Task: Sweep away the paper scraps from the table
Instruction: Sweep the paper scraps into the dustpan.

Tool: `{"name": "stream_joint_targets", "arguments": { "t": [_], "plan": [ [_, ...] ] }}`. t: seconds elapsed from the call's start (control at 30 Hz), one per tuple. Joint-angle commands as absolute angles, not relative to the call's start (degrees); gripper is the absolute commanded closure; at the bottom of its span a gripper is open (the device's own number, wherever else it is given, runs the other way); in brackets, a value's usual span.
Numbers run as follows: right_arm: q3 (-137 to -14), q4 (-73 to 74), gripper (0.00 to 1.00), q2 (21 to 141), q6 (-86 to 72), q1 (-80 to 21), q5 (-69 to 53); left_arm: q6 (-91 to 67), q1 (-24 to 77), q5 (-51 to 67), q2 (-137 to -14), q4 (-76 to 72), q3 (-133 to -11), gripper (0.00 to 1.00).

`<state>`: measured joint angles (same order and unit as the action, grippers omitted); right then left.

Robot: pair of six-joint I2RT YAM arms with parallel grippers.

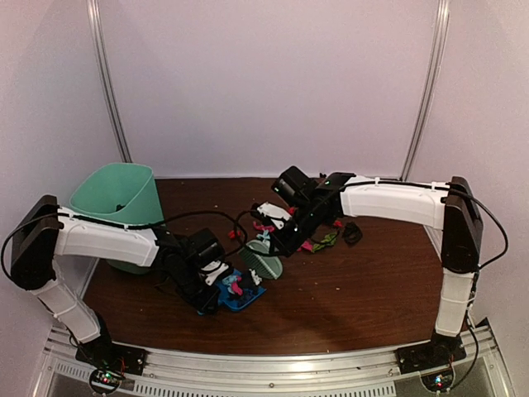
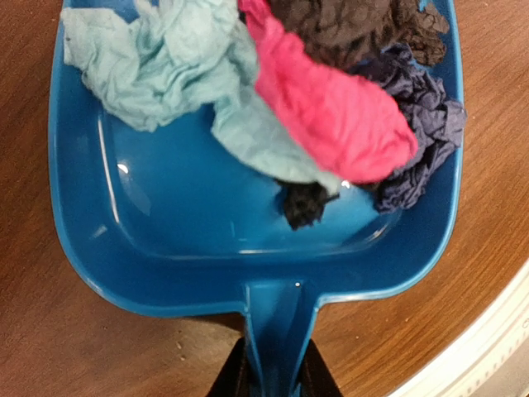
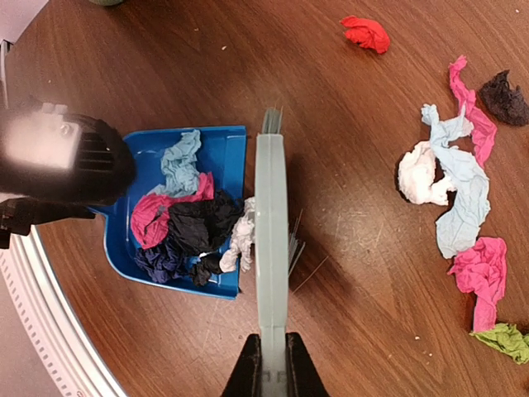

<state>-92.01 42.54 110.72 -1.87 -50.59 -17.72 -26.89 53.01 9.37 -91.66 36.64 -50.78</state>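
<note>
Loose paper scraps [image 3: 464, 190] lie beyond brush [image 3: 271, 207], away from dustpan [image 3: 223, 149]; right jaws clamp brush, left jaws dustpan handle.

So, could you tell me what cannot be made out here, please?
Left wrist: dustpan front lip cut off by the top edge.
Right wrist: dustpan handle hidden by the blurred left arm.
Top external: paper scraps hidden under the right arm; bin bottom hidden by its wall.

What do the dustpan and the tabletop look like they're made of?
The dustpan looks like moulded plastic: glossy blue, bright glints on its floor, rounded edges. The tabletop shows reddish-brown wood grain with fine scratches, low sheen; real wood or laminate, cannot tell.
</note>
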Motion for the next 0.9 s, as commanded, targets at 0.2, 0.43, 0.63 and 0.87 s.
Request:
{"name": "stream_joint_targets", "arguments": {
  "t": [0.2,0.43,0.63,0.87],
  "plan": [
    [-90.31,39.89,1.0,109.03,-7.16,-51.5,-23.17,-24.8,52.55,12.17,-92.79,34.53,-51.55,1.0],
    [-84.81,35.65,1.0,105.93,-12.08,-51.46,-25.7,-24.7,52.55,13.24,-91.58,31.39,-49.76,1.0],
    [-79.57,31.35,1.0,103.27,-16.97,-51.5,-27.33,-24.46,52.64,14.28,-91.01,27.76,-47.16,1.0],
    [-77.38,30.19,1.0,100.97,-19.51,-51.5,-26.85,-23.58,52.6,15.79,-89.63,24.71,-45.3,1.0]
  ]
}}
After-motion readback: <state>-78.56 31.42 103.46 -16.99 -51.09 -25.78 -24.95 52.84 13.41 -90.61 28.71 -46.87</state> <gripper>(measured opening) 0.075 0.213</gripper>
